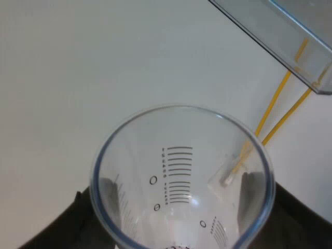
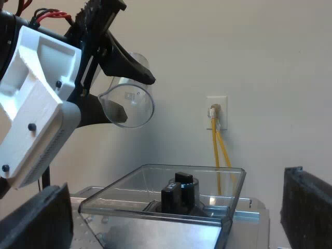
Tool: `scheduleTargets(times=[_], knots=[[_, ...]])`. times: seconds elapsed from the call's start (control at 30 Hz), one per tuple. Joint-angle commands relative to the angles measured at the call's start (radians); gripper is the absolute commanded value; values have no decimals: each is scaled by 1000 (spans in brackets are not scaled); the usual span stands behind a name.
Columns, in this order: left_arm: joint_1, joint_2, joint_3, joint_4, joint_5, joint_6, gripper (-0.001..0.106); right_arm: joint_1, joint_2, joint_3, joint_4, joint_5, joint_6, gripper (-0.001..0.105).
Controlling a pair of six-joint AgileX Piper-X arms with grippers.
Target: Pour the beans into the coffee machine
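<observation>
My left gripper (image 1: 179,210) is shut on a clear measuring glass (image 1: 181,176) with printed scale marks; its dark fingers (image 1: 106,189) press on both sides of the glass. I see no beans inside it. In the right wrist view the glass (image 2: 129,106) is tipped on its side, spout down, held by the left gripper (image 2: 136,97) high above the machine's clear bean hopper (image 2: 129,187). A black part (image 2: 179,194) stands in the hopper's middle. My right gripper (image 2: 171,215) is open, its fingers (image 2: 306,207) wide apart, level with the hopper.
A corner of the hopper (image 1: 280,36) lies beyond the glass. Behind the machine is a pale wall with a white outlet (image 2: 216,111) and yellow cables (image 2: 220,155) hanging from it. The machine's metal top (image 2: 257,210) surrounds the hopper.
</observation>
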Motion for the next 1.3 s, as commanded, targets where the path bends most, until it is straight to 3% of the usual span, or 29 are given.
scheduleTargets(times=[0.03, 0.37, 0.4, 0.43, 0.47, 0.53, 0.57, 0.63, 0.67, 0.7, 0.73, 0.77, 0.83, 0.87, 0.93, 1.0, 1.17, 1.23, 1.27, 1.3], knots=[[-6, -1, -8, -12, 10, 20, 0, -1, -5, -9, -8, -5, 0, 82], [-6, -1, -8, -12, 15, 20, 0, -1, -5, -9, -8, -5, 0, 82], [-6, -1, -8, -12, 22, -110, 0, -1, -5, -9, -8, -5, 0, 82], [-6, -1, -8, -12, 22, -193, 0, -1, -5, -9, -8, -5, 0, 82], [-6, -1, -8, -12, 22, -223, 0, -1, -5, -9, -8, -5, 0, 82], [-6, -5, -8, -12, 22, -385, 0, -1, -5, -9, -8, -5, 0, 82], [-6, -8, -8, -12, 22, -429, 0, -1, -5, -9, -8, -5, 0, 82], [-6, -15, -8, -12, 22, -616, 0, -1, -5, -9, -8, -5, 0, 82], [-6, -16, -8, -12, 22, -651, 0, -1, -5, -9, -8, -5, 0, 82], [-6, -20, -8, -12, 20, -762, 0, -1, -5, -9, -8, -5, 0, 82], [-6, -25, -8, -12, 12, -873, 0, -1, -5, -9, -8, -5, 0, 82], [-6, -27, -8, -12, 5, -910, 0, -1, -5, -9, -8, -5, 0, 82], [-6, -39, -8, -8, -73, -1129, 0, -1, -5, -9, -8, -13, 0, 82], [-6, -42, -8, -4, -80, -1153, 0, -1, -5, -9, -8, -13, 0, 82], [-6, -54, -8, 25, -95, -1266, 0, -1, -5, -9, -8, -12, 0, 82], [-3, -64, -8, 66, -94, -1320, 0, -1, -5, -9, -8, -23, 0, 82], [15, -95, -8, 149, -91, -1551, 0, -1, -5, -9, -8, -132, 5, 82], [33, -111, -8, 188, -78, -1640, 0, -1, -5, -9, -8, -165, 11, 82], [35, -113, -8, 192, -78, -1647, 0, 2, -5, -9, -8, -167, 16, 82], [58, -133, -8, 229, -40, -1697, 0, 1, -5, -9, -8, -170, 23, 82]])
